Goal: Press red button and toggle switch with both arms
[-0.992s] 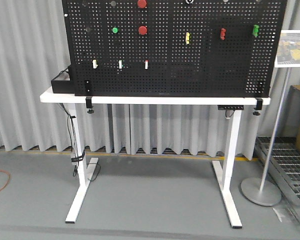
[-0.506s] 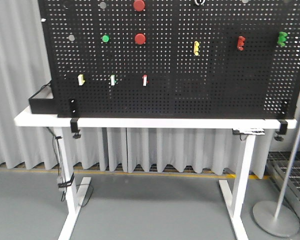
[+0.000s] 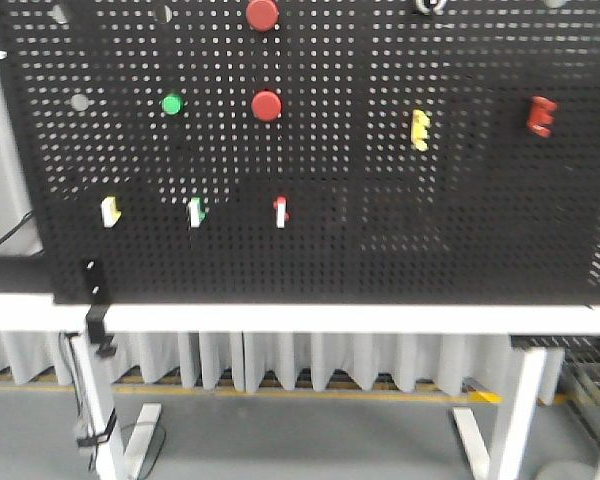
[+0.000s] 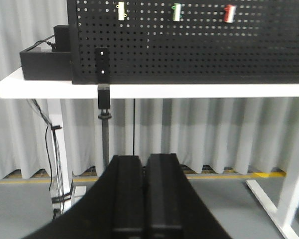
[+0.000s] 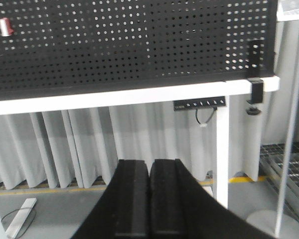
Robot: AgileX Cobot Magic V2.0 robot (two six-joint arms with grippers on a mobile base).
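Under each wrist camera, my left gripper (image 4: 144,191) and right gripper (image 5: 149,196) have fingers pressed together, empty; ahead and above them runs the table edge (image 4: 189,90), with free room between; higher on the pegboard (image 4: 189,50), the upright red switch (image 4: 229,13) sits up and right of the left gripper, up and far left of the right one, so I judge the left arm nearer; the red button (image 3: 266,105) lies higher again, almost straight above that switch.
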